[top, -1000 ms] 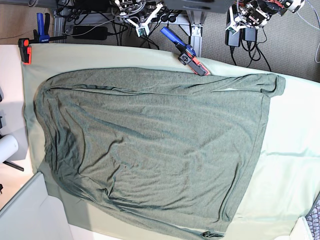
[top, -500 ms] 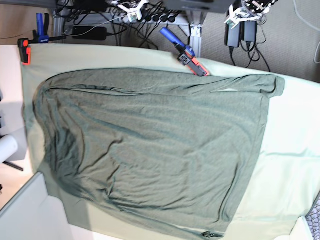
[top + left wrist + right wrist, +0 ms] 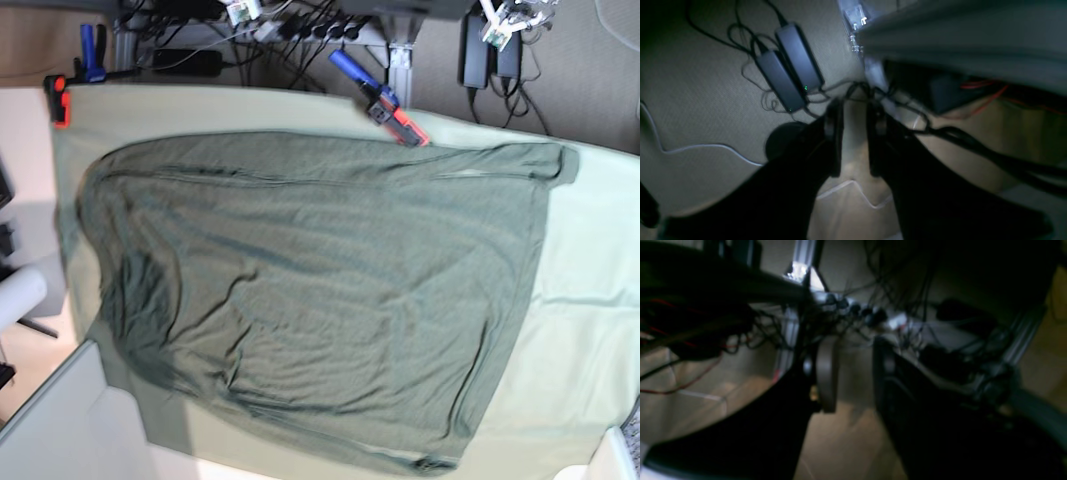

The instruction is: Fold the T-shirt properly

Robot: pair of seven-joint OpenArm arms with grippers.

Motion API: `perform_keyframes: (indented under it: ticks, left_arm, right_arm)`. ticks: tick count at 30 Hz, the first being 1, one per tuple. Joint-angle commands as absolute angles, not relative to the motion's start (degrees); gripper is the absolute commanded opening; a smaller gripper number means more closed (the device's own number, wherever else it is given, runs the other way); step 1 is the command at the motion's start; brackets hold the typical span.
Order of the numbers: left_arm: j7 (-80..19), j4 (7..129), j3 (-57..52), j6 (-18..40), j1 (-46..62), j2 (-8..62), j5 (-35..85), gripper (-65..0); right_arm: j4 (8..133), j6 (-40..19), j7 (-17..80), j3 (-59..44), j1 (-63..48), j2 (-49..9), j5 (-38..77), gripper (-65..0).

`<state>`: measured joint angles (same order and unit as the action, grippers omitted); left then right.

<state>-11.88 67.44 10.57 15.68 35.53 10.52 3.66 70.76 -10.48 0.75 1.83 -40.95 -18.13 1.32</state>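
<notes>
Your T-shirt point(image 3: 310, 300) lies spread flat and wrinkled on the bench point(image 3: 590, 340). Both hands are off it, above the floor: left hand point(image 3: 854, 110) narrowly parted and empty, right hand point(image 3: 853, 350) parted somewhat wider, also empty.

Table point(image 3: 590, 330) covered by a pale green cloth point(image 3: 580, 300), held at the far edge by clamps point(image 3: 385, 100). Beyond it: grey carpet floor point(image 3: 590, 90), tangled cables point(image 3: 300, 25), two black power bricks point(image 3: 788, 68). A metal frame leg point(image 3: 400, 60) stands behind. Under-table areas dim.
</notes>
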Motion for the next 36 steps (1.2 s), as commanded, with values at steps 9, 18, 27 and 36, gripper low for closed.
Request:
perform_keyframes:
  ticks: [9,18,27,36]
  left_arm:
    - [-22.81,96.55,0.4,23.22,48.23,11.64,18.28,-34.2]
    - [-26.24,115.46,-7.33,23.2,56.77,13.54,22.48,-34.2]
    - [-26.89,120.31,-11.64,23.2,59.24,13.54,22.48,-34.2]
    - [-34.09,120.51,-11.7,24.73,58.72,13.87,35.77,-34.2]
  right_arm:
    - [93.69,-10.24,12.84,-10.24,-49.15,-19.2,11.46,-48.1]
    - [110.56,-10.28,21.28,-23.97,-49.06,-19.2,19.4,-33.6]
    - [112.33,-10.24,24.32,-38.28,-40.38,-18.9,29.63,-28.6]
    - [97.06,-10.24,24.95,-40.12,-27.03,-19.11,30.0,-28.6]
